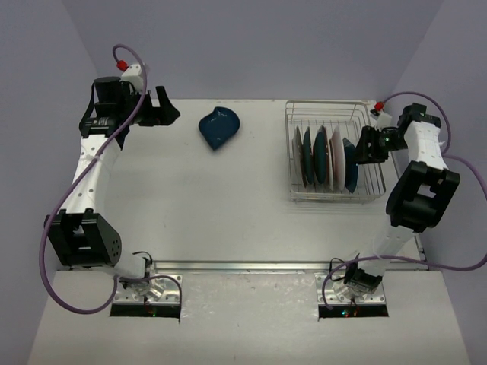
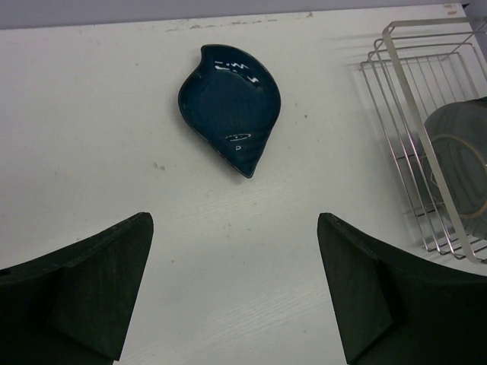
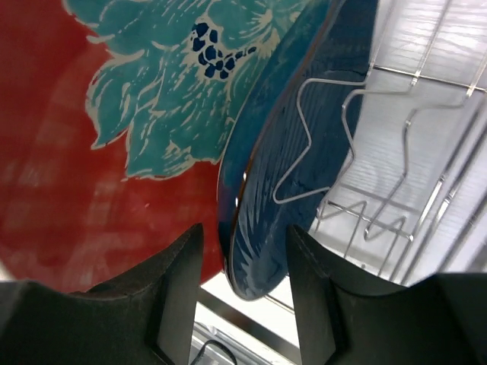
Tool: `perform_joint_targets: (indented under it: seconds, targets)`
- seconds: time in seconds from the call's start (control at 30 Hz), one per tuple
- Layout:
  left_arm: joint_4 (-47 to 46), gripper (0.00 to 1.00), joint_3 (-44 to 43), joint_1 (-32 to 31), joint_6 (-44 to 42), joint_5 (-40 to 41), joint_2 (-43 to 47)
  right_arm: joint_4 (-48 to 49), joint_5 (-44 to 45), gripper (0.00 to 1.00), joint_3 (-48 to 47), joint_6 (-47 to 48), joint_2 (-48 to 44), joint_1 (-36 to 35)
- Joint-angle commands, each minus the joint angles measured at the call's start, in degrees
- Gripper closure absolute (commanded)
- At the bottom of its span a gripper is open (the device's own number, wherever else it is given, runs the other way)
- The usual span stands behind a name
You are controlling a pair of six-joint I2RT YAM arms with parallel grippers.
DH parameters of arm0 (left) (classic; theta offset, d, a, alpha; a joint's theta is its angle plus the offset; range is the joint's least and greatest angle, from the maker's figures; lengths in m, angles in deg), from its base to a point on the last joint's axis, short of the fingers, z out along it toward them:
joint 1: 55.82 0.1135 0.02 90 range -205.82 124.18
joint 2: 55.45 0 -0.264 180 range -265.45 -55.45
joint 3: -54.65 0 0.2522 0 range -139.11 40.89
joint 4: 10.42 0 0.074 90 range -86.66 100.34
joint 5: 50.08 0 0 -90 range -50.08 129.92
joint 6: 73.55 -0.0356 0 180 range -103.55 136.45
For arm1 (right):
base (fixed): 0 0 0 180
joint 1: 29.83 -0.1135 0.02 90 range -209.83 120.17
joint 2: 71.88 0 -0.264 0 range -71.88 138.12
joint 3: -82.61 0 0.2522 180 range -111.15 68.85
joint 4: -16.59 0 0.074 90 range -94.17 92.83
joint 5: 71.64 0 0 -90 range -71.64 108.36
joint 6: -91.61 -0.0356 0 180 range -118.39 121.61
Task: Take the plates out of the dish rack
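Dk-blue leaf dish [image 1: 219,127] lies flat well left of silver wire rack [image 1: 326,104], several plates [image 1: 323,156] upright on edge inside.

- right wrist view: the red plate [image 3: 76,190] with a teal flower runs off the edge from 9 to 12 o'clock, so only its lower rim is in sight.
- the dark blue plate [image 3: 281,152] between the right gripper [image 3: 243,232] fingers is cut off at 12 o'clock; whether the pads touch it cannot be told.
- left wrist view: the dish rack [image 2: 409,84] and a grey plate [image 2: 456,160] in it are cut off at 3 o'clock; the left gripper [image 2: 234,220] fingers run off at 6 o'clock.
- top view: the racked plates [image 1: 323,156] stand edge-on, patterns too small to tell.
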Motion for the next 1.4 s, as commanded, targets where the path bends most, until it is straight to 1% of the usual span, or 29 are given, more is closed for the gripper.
perform_joint_targets:
  seconds: [0.0,0.1,0.17,0.3,0.37,0.47,0.53,0.57,0.67,0.83,0.93,1.03,1.2,1.27,1.37]
  targets:
    - [0.8,0.13,0.9,-0.1,-1.1,2.3,3.1,0.6,-1.3,0.56,1.0,1.1,-0.2,-2.7]
    - [1.3,0.13,1.2,-0.1,-1.1,3.1,3.5,1.2,-1.5,0.64,2.0,0.4,-0.2,-3.1]
    - [1.6,0.13,1.4,-0.1,-2.7,3.4,3.6,0.9,-1.3,0.72,1.8,-0.2,-0.2,-3.0]
    - [1.3,0.13,1.8,-0.1,-2.5,3.3,3.6,-0.7,-2.1,0.85,1.3,-1.5,-0.1,-2.4]
    - [0.9,0.13,2.0,-0.1,-2.3,3.0,3.5,-1.4,-3.0,0.94,1.0,-1.2,-0.1,-2.2]
    - [0.7,0.13,1.9,-0.1,-2.0,2.6,2.9,-2.9,-5.2,1.00,0.1,-0.6,-0.3,-1.1]
    - [0.7,0.13,1.8,-0.1,-2.0,2.4,2.6,-3.8,-7.1,1.00,-0.5,-0.4,-0.4,-0.4]
    - [0.7,0.13,1.7,-0.1,-2.0,2.4,2.4,-5.3,-9.6,1.00,-1.6,0.0,-0.2,0.8]
    - [1.2,0.00,1.5,0.0,0.4,4.5,1.5,-8.9,-17.1,1.00,-4.5,1.1,-0.1,3.8]
    - [3.4,0.00,-1.0,0.1,1.1,5.7,-1.0,-14.6,-24.6,1.00,-9.1,3.7,0.6,6.9]
    - [4.4,0.00,-2.4,0.6,2.4,4.2,-2.6,-20.9,-27.9,1.00,-13.9,7.6,1.1,8.1]
    - [3.8,0.00,-2.5,1.0,3.8,2.0,-3.0,-24.3,-28.8,1.00,-17.8,10.6,-0.5,8.3]
    - [2.5,0.00,-2.0,1.0,5.1,0.3,-2.6,-24.0,-26.4,1.00,-20.8,13.4,-4.4,8.3]
    - [2.0,0.00,-1.9,1.0,5.6,-0.7,-2.5,-22.0,-25.0,1.00,-20.8,14.2,-7.6,8.3]
    - [1.9,0.00,-2.2,1.0,6.0,-2.8,-2.5,-15.3,-24.1,1.00,-17.3,16.9,-14.1,7.6]
